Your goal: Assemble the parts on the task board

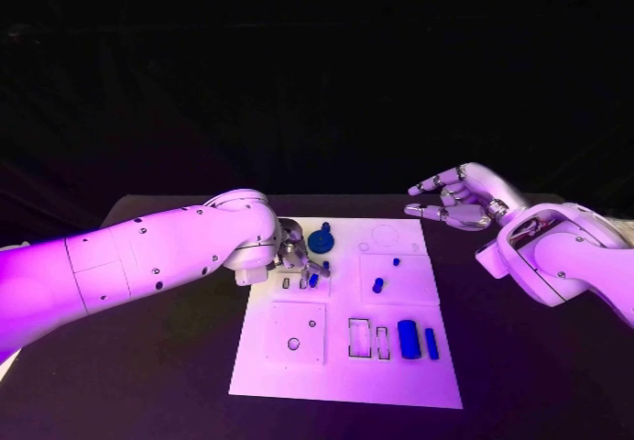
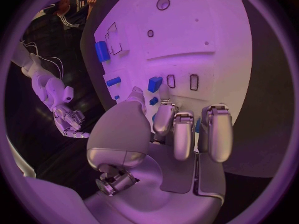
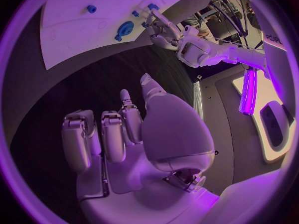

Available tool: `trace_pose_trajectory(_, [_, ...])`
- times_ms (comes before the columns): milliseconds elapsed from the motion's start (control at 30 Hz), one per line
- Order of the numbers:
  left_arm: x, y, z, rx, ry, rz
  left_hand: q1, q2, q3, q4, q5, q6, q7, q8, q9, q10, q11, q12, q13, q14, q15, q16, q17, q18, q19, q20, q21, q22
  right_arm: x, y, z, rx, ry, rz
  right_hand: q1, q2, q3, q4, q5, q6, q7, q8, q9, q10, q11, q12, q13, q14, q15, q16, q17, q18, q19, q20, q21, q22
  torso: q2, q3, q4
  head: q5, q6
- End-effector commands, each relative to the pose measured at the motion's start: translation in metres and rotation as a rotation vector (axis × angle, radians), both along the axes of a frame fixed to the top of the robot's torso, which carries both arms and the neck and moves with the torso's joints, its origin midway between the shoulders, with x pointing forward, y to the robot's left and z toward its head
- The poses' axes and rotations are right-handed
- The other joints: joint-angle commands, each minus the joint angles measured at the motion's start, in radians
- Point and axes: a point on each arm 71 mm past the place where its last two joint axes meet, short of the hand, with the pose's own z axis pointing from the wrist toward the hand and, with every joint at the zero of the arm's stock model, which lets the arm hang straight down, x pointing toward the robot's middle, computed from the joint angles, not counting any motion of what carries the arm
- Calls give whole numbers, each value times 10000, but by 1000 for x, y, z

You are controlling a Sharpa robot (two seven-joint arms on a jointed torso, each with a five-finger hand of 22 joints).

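**Left hand low over the board, right hand off to the side**

We see a black worktop carrying the white task board, with only darkness behind it. Our left hand hangs over the board's far left part, fingers curled downward beside one another; whether they pinch anything we cannot tell, since the arm and palm hide the fingertips. Just beyond that hand lies a round blue part. Small blue parts sit toward the board's middle, and two blue bars lie beside empty slots well toward its near edge. Our right hand hovers above bare worktop past the board's far right corner, fingers loosely spread, holding nothing.
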Motion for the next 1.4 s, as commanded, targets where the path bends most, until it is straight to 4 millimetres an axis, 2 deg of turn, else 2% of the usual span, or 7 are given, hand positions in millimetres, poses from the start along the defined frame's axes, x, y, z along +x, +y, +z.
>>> trace_pose_trajectory(33, [-1, 8, -2, 1072, 316, 580, 35, 82, -84, 1, -60, -97, -7, 88, 37, 80, -28, 61, 19, 1055, -68, 31, 2633, -106, 496, -47, 52, 1261, 0, 1, -1, -135, 50, 80, 97, -16, -70, -5, 40, 61, -42, 30, 10, -48, 11, -42, 1258, 918, 59, -30, 2180, -67, 1048, 30, 42, 2633, -2, 0, 5, -5, -11])
trace_pose_trajectory(533, [0, 5, -2, 988, 333, 386, 589, 242, -171, -130, -50, -224, -14, 231, 314, 70, -35, 53, 33, 1055, -74, 31, 2633, -106, 487, -53, 57, 1275, 1, 2, -2, -172, 127, 103, 75, -10, -95, 20, 56, 69, -44, 31, 12, -42, 10, -34, 1260, 918, 57, -32, 2178, -67, 1048, 29, 42, 2633, 3, 6, -2, -13, 4])
trace_pose_trajectory(1167, [-1, 1, -6, 1071, 485, 116, 683, 235, -212, -157, -53, -251, -10, 251, 369, 68, -32, 50, 36, 1055, -72, 31, 2633, -104, 480, -51, 54, 1269, 1, 4, -4, -206, 214, 179, 75, -10, -95, 20, 56, 69, -44, 31, 12, -42, 10, -34, 1260, 918, 57, -32, 2178, -67, 1048, 29, 42, 2633, 11, 2, 7, -40, -46])
trace_pose_trajectory(1233, [-1, 1, -6, 1069, 485, 119, 714, 291, -201, -153, -49, -252, -11, 259, 389, 67, -32, 49, 37, 1055, -71, 31, 2633, -103, 476, -50, 51, 1264, 1, 4, -4, -211, 223, 182, 75, -10, -95, 20, 56, 69, -44, 31, 12, -42, 10, -34, 1260, 918, 57, -32, 2178, -67, 1048, 29, 42, 2633, 6, 2, 0, -29, -42])
trace_pose_trajectory(1400, [0, 1, -6, 1020, 466, 92, 1051, 691, 0, -245, -45, -293, -15, 282, 487, 61, -38, 37, 37, 1055, -74, 31, 2633, -104, 476, -51, 56, 1280, 2, 5, -4, -220, 243, 192, 62, 0, -110, 39, 62, 72, -45, 31, 13, -37, 8, -26, 1261, 919, 56, -30, 2181, -67, 1048, 28, 42, 2633, 8, 5, 2, -27, -58])
